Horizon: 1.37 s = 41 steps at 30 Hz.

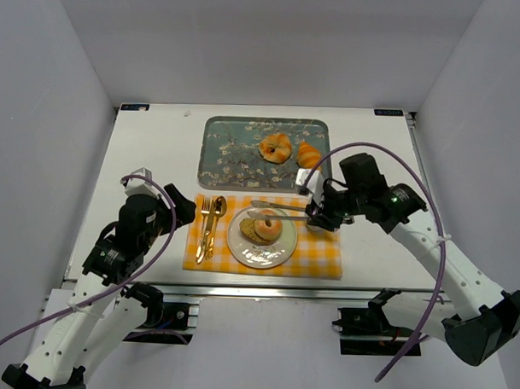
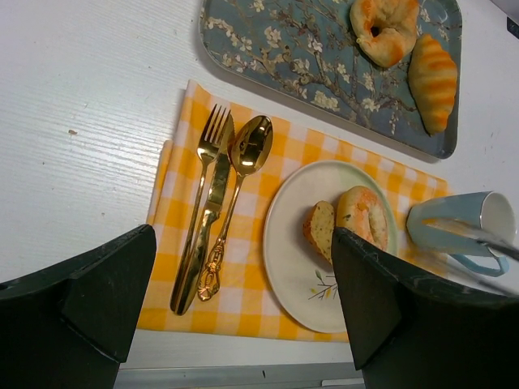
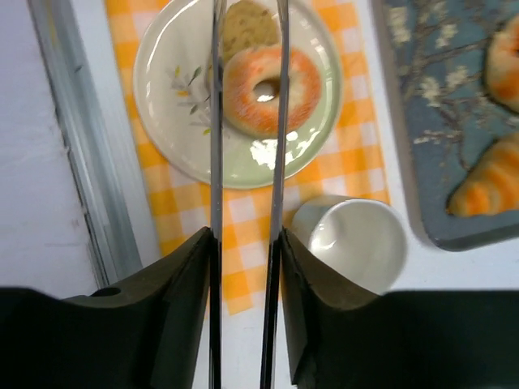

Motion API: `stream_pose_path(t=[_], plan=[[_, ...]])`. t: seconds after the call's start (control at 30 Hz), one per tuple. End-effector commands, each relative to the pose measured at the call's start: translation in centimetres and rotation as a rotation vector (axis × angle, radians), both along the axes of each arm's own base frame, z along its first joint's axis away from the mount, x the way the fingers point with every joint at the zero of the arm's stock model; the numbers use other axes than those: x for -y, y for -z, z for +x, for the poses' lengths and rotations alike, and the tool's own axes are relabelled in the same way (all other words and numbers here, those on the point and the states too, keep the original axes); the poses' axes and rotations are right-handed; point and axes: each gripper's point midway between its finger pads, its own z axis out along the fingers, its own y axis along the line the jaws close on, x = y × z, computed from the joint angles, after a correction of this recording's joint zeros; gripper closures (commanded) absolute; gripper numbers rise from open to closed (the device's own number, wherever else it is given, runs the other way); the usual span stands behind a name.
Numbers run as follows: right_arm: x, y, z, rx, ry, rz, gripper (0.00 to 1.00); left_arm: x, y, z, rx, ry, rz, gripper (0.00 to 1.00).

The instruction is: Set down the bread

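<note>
A ring-shaped orange-glazed bread (image 1: 267, 222) lies on a pale plate (image 1: 260, 254) beside a brown bread slice (image 1: 251, 232). My right gripper (image 1: 321, 215) is shut on metal tongs (image 1: 277, 208) whose two arms reach left over the plate. In the right wrist view the tongs (image 3: 215, 121) stay spread; one arm crosses the ring bread (image 3: 304, 89), the other runs beside it, and their tips are out of frame. My left gripper (image 1: 170, 207) is open and empty, left of the cloth. Another ring bread (image 1: 275, 147) and a croissant (image 1: 309, 155) lie on the flowered tray (image 1: 236, 155).
A yellow checked cloth (image 1: 322, 256) lies under the plate. A gold fork, knife and spoon (image 1: 209, 227) lie on its left part. A pale blue cup (image 3: 357, 243) stands on the cloth's right side, close beside my right fingers. The table's front edge is near.
</note>
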Motion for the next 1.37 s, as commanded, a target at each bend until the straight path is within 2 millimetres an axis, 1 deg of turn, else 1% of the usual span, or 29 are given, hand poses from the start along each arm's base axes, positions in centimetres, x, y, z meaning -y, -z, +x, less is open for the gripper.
stream_pose_path(t=[0.0,0.03,0.07,0.1,0.13,0.17,0.2,0.23,0.27,0.3,0.33,0.37,0.4,0.43,0.5,0.53,0.6,0.7,0.73,0.8,0.83,0.87,0.9,0.97,1.0,1.07,1.17,1.23,1.33], plan=[[-0.5,-4.3,2.3,0.064,0.100,0.124,0.58,0.3,-1.9,0.4,0.051,0.010,-0.021,0.02],[-0.1,-4.8,3.5,0.068,0.158,0.144,0.66,0.3,-2.0,0.3,0.054,0.010,-0.022,0.02],[1.2,-5.6,6.0,0.054,0.300,0.193,0.72,0.2,-2.0,0.3,0.053,0.010,-0.021,0.02],[2.2,-5.6,8.0,0.040,0.391,0.205,0.80,0.2,-2.0,0.3,0.053,0.007,-0.021,0.02],[3.6,-5.7,9.6,0.022,0.480,0.224,0.93,0.2,-2.1,0.2,0.057,0.008,-0.024,0.02],[6.9,-5.9,12.1,-0.006,0.643,0.266,0.97,0.2,-2.1,0.2,0.058,0.008,-0.024,0.02],[8.3,-5.6,13.6,-0.043,0.706,0.292,1.00,0.2,-2.2,0.2,0.061,0.010,-0.025,0.02],[10.3,-5.5,14.8,-0.057,0.782,0.317,1.00,0.2,-2.1,0.2,0.061,0.011,-0.025,0.02],[14.6,-5.1,16.3,-0.076,0.937,0.351,1.00,0.3,-2.1,0.3,0.062,0.011,-0.026,0.02],[16.6,-3.8,17.5,-0.069,1.009,0.357,1.00,0.4,-2.1,0.3,0.062,0.018,-0.026,0.02],[18.5,-2.9,18.1,-0.063,1.069,0.356,1.00,0.5,-2.1,0.4,0.066,0.022,-0.030,0.02],[21.5,-1.8,18.6,-0.037,1.174,0.335,1.00,0.6,-2.0,0.6,0.063,0.024,-0.030,0.02],[22.7,-1.0,19.5,0.004,1.197,0.329,1.00,0.8,-1.9,0.6,0.064,0.031,-0.032,0.02],[23.3,1.7,19.0,-0.021,1.220,0.294,1.00,1.0,-1.9,0.8,0.071,0.037,-0.038,0.02],[24.7,4.8,19.1,-0.010,1.272,0.239,1.00,1.2,-1.7,1.0,0.068,0.043,-0.041,0.02],[25.0,6.9,18.9,-0.017,1.289,0.220,0.99,1.4,-1.7,1.1,0.071,0.050,-0.046,0.02],[25.2,9.6,18.7,-0.068,1.308,0.192,0.93,1.7,-1.5,1.4,0.065,0.059,-0.043,0.02],[25.1,12.4,18.1,-0.143,1.331,0.163,0.73,1.9,-1.4,1.6,0.064,0.067,-0.044,0.02],[25.1,12.9,18.0,-0.151,1.333,0.159,0.65,2.0,-1.5,1.7,0.067,0.071,-0.048,0.02],[25.0,14.1,17.5,-0.176,1.326,0.142,0.55,2.1,-1.2,1.8,0.064,0.073,-0.050,0.02],[24.9,14.4,17.4,-0.180,1.319,0.134,0.45,2.2,-1.3,1.9,0.067,0.074,-0.053,0.02],[24.7,14.7,17.2,-0.197,1.298,0.129,0.38,2.3,-1.2,1.9,0.065,0.076,-0.054,0.02],[24.4,14.8,17.1,-0.206,1.278,0.122,0.20,2.4,-1.1,2.0,0.065,0.078,-0.057,0.02],[23.8,14.8,16.3,-0.250,1.221,0.095,0.11,2.5,-1.0,2.1,0.065,0.081,-0.058,0.02],[23.8,13.9,16.6,-0.235,1.202,0.097,0.11,2.5,-1.0,2.1,0.065,0.082,-0.060,0.02],[24.0,12.9,16.5,-0.209,1.184,0.078,0.11,2.7,-0.9,2.2,0.061,0.090,-0.060,0.02],[24.1,10.6,16.5,-0.151,1.151,0.070,0.11,3.4,-0.7,2.2,0.054,0.126,-0.069,0.02],[24.4,8.8,16.9,-0.095,1.152,0.080,0.11,4.1,-0.4,2.3,0.043,0.159,-0.078,0.02],[23.9,6.3,17.5,-0.025,1.096,0.113,0.10,5.2,-0.1,2.4,0.043,0.208,-0.102,0.02]])
